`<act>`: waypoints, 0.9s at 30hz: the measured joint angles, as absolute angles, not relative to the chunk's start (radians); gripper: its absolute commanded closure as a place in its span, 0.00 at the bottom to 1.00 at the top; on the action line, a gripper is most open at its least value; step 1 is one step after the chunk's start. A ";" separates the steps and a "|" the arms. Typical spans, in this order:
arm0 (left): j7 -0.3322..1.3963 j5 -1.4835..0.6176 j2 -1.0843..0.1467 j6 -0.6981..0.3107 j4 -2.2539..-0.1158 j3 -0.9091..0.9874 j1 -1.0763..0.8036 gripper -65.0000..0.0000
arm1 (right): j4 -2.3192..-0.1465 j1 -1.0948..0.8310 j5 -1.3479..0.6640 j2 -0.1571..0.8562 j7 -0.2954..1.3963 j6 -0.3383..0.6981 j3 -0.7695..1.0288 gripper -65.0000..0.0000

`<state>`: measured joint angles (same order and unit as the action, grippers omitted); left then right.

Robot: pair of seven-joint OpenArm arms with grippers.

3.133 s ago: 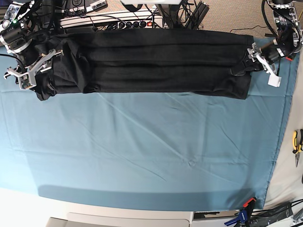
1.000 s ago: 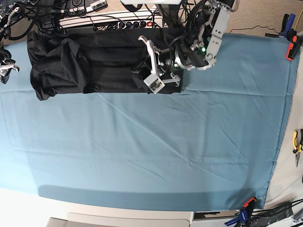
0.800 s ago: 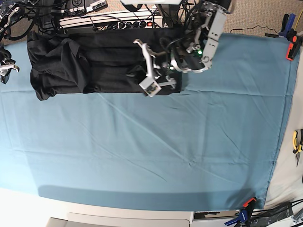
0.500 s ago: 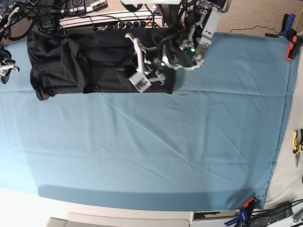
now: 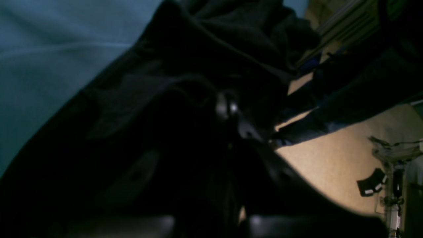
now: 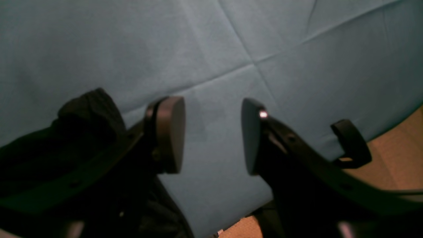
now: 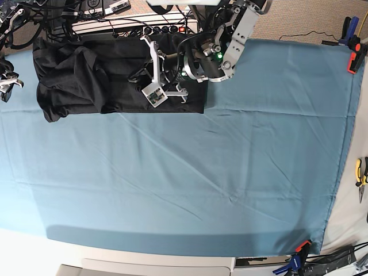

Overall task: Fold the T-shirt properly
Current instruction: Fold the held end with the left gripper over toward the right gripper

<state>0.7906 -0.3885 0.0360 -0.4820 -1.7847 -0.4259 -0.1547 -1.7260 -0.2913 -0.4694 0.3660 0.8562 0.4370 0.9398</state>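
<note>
Black cotton fills the far left part of the table: the T-shirt (image 7: 115, 75) lies as a long folded band along the far edge of the teal-blue table cloth (image 7: 190, 184), its left end bunched and rumpled near the far left corner, its right end doubled over and ending near the middle of that edge. Only the plain dark side shows in the base view.

The left gripper (image 7: 150, 77) hangs over the right part of the band with its jaws closed on a fold of the T-shirt; its wrist view is almost wholly dark fabric (image 5: 185, 99) gathered close around the gripper, with a strip of the cloth at the upper left and tan floor (image 5: 330, 165) at the right. The arm reaches in from beyond the far edge, its green light showing.

The right gripper (image 6: 213, 135) sits at the far left edge, only partly in the base view. Its wrist view shows the two pads (image 6: 170, 134) standing apart with nothing but bare teal cloth between them, and a lump of the T-shirt just beside its left finger.

Yellow-handled pliers (image 7: 360, 172) lie off the cloth at the right edge, and clamps (image 7: 298, 256) grip the cloth at its near right corner.
</note>
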 measured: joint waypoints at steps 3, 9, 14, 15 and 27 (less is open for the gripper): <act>0.781 -0.388 0.036 -0.482 -1.785 -0.426 -0.155 1.00 | -1.726 -0.291 -0.469 0.366 0.856 0.437 0.940 0.57; 0.769 -0.365 0.036 -0.482 -1.785 -0.426 -0.143 1.00 | -1.726 -0.291 -0.469 0.366 0.856 0.437 0.940 0.57; 0.758 -0.351 0.039 -0.434 -1.785 -0.426 -0.136 1.00 | -1.726 -0.291 -0.469 0.365 0.856 0.437 0.940 0.57; 0.758 -0.352 0.039 -0.435 -1.785 -0.426 -0.136 1.00 | -1.726 -0.291 -0.469 0.365 0.856 0.437 0.940 0.57; 0.758 -0.349 0.039 -0.450 -1.784 -0.426 -0.136 0.70 | -1.726 -0.291 -0.469 0.366 0.856 0.437 0.940 0.57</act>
